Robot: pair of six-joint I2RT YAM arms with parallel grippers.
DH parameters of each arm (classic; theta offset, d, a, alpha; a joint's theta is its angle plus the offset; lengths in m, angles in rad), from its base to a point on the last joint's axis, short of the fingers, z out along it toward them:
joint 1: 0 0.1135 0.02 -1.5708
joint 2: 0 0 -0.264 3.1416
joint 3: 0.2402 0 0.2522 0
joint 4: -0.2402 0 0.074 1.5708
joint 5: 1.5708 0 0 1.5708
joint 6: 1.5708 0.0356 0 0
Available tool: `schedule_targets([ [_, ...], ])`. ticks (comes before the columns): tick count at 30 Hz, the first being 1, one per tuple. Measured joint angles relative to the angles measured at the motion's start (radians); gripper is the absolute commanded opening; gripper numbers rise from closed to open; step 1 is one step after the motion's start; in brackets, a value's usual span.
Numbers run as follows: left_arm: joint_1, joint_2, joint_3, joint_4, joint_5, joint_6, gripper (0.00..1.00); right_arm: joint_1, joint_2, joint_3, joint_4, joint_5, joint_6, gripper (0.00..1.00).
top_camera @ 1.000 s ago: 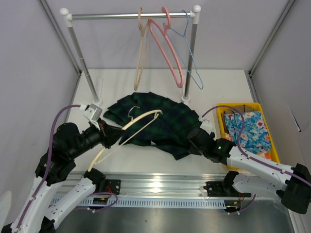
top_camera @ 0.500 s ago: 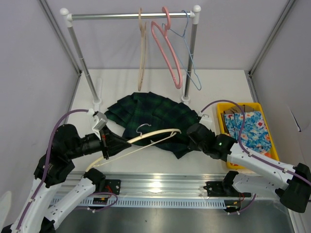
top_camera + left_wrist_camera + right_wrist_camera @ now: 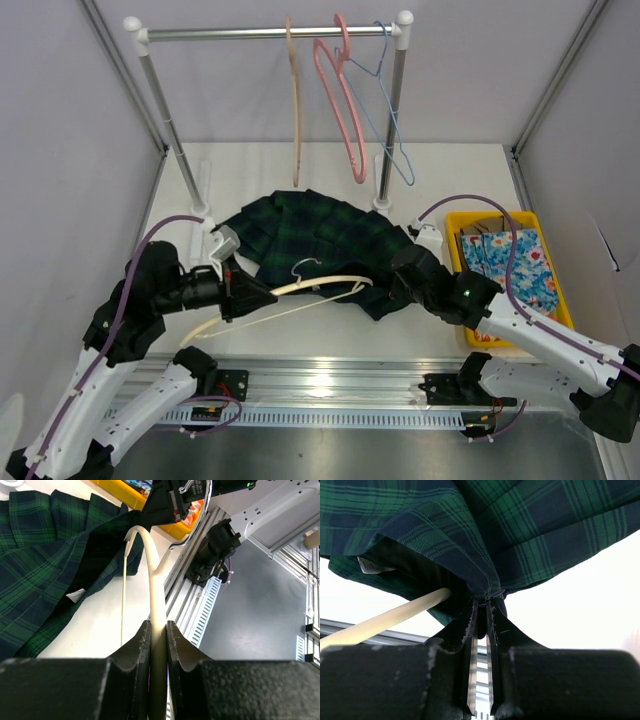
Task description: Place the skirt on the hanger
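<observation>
The dark green and navy plaid skirt (image 3: 310, 230) lies spread on the white table below the rack. My left gripper (image 3: 240, 293) is shut on the cream hanger (image 3: 305, 287) near its middle and holds it nearly level above the table, hook up. The hanger's far end reaches into the skirt's front edge. My right gripper (image 3: 385, 292) is shut on that edge and holds it lifted. In the left wrist view the hanger (image 3: 155, 575) runs from my jaws (image 3: 158, 630) towards the skirt (image 3: 45, 555). In the right wrist view the hanger (image 3: 385, 620) enters under the skirt (image 3: 495, 525) beside my gripper (image 3: 482, 607).
A clothes rail (image 3: 265, 33) at the back carries a tan hanger (image 3: 296, 100), a pink hanger (image 3: 340, 100) and a blue wire hanger (image 3: 392, 135). A yellow bin (image 3: 561, 285) with floral cloth (image 3: 520, 262) stands at the right. A metal rail runs along the near edge.
My left gripper has swung the hanger right and down, so its far end now goes into the skirt's front edge. My right gripper has kept hold of that edge and shifted slightly.
</observation>
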Motion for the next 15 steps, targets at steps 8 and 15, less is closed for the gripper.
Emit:
schedule_targets([
  [8,0.0,0.06,0.01,0.027,-0.001,0.002,0.0,0.014,-0.01,0.012,-0.031,0.002,-0.011,0.0],
  [15,0.0,0.135,0.045,0.031,-0.006,0.024,0.0,0.02,-0.016,0.012,-0.074,0.006,-0.026,0.0],
])
